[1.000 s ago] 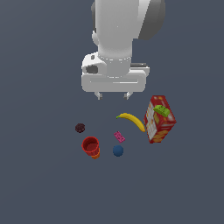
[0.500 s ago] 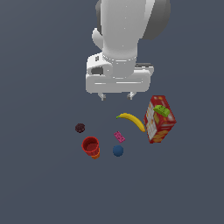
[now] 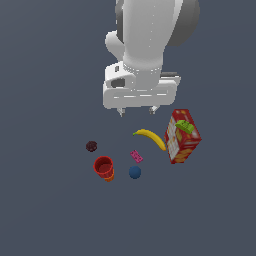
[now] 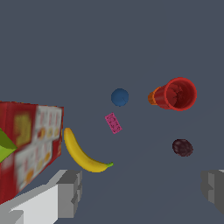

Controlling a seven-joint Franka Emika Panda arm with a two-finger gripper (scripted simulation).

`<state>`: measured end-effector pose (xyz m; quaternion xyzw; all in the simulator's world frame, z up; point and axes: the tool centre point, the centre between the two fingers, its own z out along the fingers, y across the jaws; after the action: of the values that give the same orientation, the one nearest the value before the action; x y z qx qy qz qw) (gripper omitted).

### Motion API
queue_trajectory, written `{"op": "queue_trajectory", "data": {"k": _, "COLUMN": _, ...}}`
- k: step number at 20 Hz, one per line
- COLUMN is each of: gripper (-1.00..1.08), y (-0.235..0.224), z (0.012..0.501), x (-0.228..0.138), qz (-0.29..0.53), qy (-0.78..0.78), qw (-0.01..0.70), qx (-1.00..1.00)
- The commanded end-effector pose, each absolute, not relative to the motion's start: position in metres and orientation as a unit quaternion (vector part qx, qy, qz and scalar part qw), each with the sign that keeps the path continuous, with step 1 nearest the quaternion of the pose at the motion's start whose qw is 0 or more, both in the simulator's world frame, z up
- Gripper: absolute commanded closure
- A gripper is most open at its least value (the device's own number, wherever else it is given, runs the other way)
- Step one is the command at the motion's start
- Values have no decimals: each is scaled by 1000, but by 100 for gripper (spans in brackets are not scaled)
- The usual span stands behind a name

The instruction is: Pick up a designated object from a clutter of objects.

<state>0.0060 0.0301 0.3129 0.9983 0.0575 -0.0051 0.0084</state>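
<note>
The lime-green blocky piece [image 3: 185,126] lies on top of the red-and-white box [image 3: 183,141] at the exterior view's right; in the wrist view only its corner [image 4: 5,146] shows against the box [image 4: 30,144]. My gripper [image 3: 136,111] hangs open and empty above the floor, up and to the exterior view's left of the box. Its fingers [image 4: 70,192] frame the wrist view. The yellow banana [image 3: 151,137], small pink block [image 3: 136,156], blue ball [image 3: 134,172], red cup [image 3: 104,167] and dark berry-like ball [image 3: 91,146] lie below the gripper.
The clutter rests on a plain dark grey floor [image 3: 50,210]. The red cup stands upright with an orange piece behind it [image 4: 154,97]. The banana lies close against the box's side.
The arm and gripper have shifted a little toward the exterior view's right, nearer the box. The objects have not moved.
</note>
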Motion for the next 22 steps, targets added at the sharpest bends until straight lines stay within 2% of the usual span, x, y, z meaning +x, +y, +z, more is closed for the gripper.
{"op": "queue_trajectory", "data": {"k": 1, "gripper": -92, "y": 42, "z": 311, "x": 7, "qz": -5, "qy": 79, "qw": 8, "qx": 997}}
{"op": "queue_trajectory", "data": {"k": 15, "gripper": -92, "y": 167, "z": 288, "x": 2, "qz": -2, "qy": 313, "qw": 4, "qx": 950}}
{"op": "queue_trajectory", "data": {"k": 22, "gripper": -92, "y": 206, "z": 281, "x": -5, "qz": 0, "qy": 383, "qw": 1, "qx": 924}}
